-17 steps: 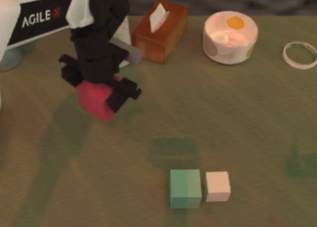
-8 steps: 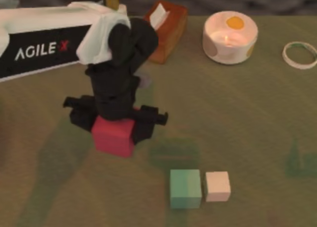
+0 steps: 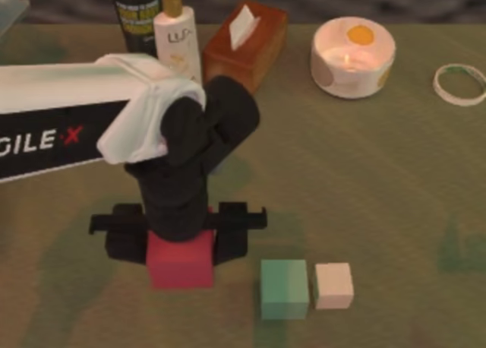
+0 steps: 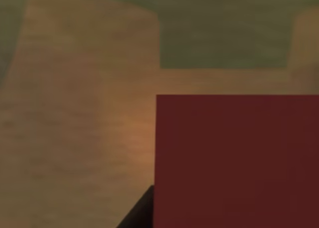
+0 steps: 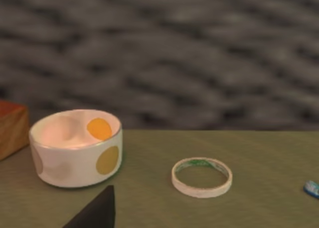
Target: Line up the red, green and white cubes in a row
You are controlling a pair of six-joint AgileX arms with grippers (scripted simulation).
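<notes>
Crimson red cube (image 3: 180, 261) sits clamped in our left gripper (image 3: 179, 238), just left of the green cube (image 3: 284, 288) and white cube (image 3: 334, 285); tissue box (image 3: 244, 48), bowl (image 3: 352, 57) and tape ring (image 3: 459, 83) lie well behind.

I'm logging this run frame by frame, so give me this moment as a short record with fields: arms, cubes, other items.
left end effector: shut on the matte crimson red cube, left of the other two cubes
right arm: not in the top view
green cube: pale mint matte cube on the olive table, a gap from the red one
white cube: small off-white cube close beside the green cube's right
other items: brown tissue box, spotted white bowl, tape ring, two bottles
</notes>
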